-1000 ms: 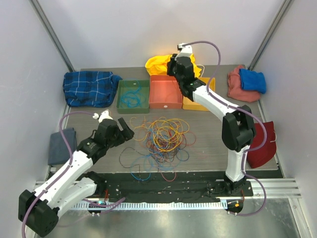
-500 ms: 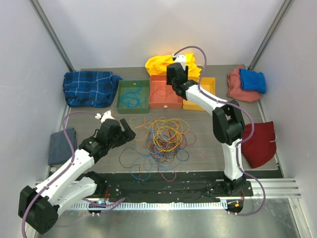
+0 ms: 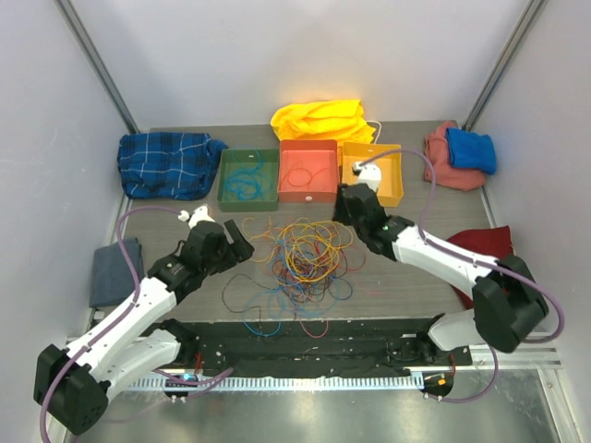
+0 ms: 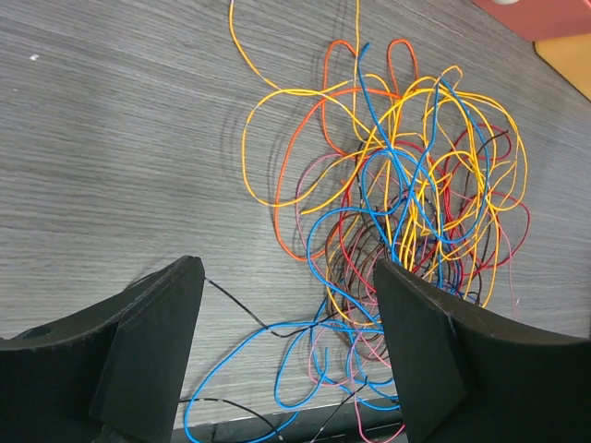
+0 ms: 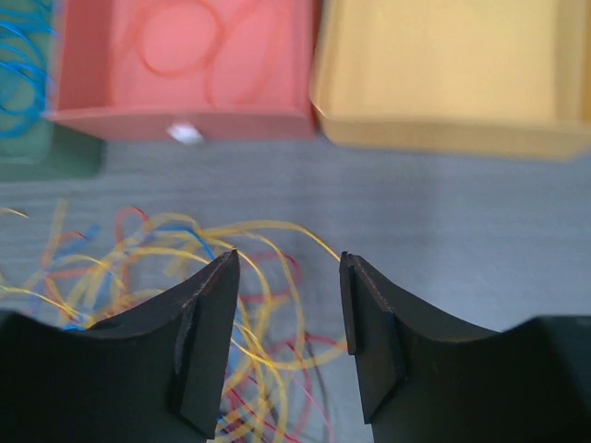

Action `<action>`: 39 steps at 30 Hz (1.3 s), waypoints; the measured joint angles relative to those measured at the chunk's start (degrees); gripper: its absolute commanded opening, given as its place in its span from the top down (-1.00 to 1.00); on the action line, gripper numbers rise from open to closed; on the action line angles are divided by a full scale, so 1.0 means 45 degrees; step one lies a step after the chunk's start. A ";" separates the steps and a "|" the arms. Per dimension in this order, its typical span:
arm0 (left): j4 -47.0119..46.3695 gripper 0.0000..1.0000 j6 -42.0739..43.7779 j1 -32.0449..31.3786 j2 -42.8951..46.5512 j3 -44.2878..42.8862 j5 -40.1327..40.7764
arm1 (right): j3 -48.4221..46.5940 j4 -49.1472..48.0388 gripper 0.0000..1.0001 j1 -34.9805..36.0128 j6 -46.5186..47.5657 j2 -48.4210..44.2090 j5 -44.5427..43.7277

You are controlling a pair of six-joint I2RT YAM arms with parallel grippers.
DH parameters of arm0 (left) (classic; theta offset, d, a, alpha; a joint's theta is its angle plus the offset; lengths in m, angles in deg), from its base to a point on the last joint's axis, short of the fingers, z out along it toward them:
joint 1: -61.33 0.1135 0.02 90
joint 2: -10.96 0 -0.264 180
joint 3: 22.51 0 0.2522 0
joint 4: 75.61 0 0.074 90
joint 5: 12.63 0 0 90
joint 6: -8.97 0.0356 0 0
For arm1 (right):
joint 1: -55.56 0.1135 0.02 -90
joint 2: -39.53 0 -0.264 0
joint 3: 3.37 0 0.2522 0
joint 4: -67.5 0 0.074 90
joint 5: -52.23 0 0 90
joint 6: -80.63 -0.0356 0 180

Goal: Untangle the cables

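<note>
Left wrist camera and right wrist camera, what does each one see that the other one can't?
Only the left wrist view shows the whole cable tangle, all its orange, blue and red loops spread out. Only the right wrist view looks into bins: a blue cable in the green bin, a reddish loop in the red bin. Both show yellow strands on the grey table, and the left gripper and right gripper are both open.
</note>
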 measured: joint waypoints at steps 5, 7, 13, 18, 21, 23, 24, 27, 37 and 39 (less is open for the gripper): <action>-0.0471 -0.57 -0.0039 -0.0194 -0.0704 0.0000 -0.0102 | 0.2225 0.0787 -0.07 -0.0233 -0.1005 -0.1156 -0.0408; -0.0597 -0.57 -0.0049 -0.0418 -0.1156 -0.0019 -0.0131 | 0.2705 0.0947 -0.06 -0.0233 -0.1263 -0.1190 -0.0539; -0.0753 -0.57 -0.0107 -0.1175 -0.1787 -0.0078 -0.0117 | 0.3308 0.1049 -0.03 -0.0233 -0.1919 -0.0724 -0.0597; -0.0811 -0.57 -0.0131 -0.1355 -0.1787 -0.0097 -0.0073 | 0.3905 0.0933 0.03 -0.0233 -0.2234 -0.0301 -0.0495; -0.0821 -0.57 -0.0136 -0.1355 -0.1787 -0.0102 -0.0068 | 0.3997 0.0879 0.10 -0.0233 -0.2312 0.0053 -0.0447; -0.0826 -0.56 -0.0136 -0.1355 -0.1787 -0.0102 -0.0073 | 0.3997 0.0690 0.25 -0.0233 -0.2346 0.0209 -0.0471; -0.0826 -0.57 -0.0141 -0.1355 -0.1792 -0.0107 -0.0073 | 0.4002 0.0607 0.33 -0.0233 -0.2380 0.0214 -0.0432; -0.0835 -0.56 -0.0155 -0.1355 -0.1841 -0.0136 -0.0073 | 0.4002 0.0374 0.49 -0.0233 -0.2429 0.0340 -0.0403; -0.0850 -0.56 -0.0359 -0.1443 -0.2025 -0.0238 -0.0073 | 0.3983 -0.0044 0.98 -0.0228 -0.2385 0.0500 -0.0461; -0.0850 -0.55 -0.0369 -0.1457 -0.2025 -0.0238 -0.0073 | 0.3983 0.0204 0.98 -0.0233 -0.2336 0.0170 -0.0461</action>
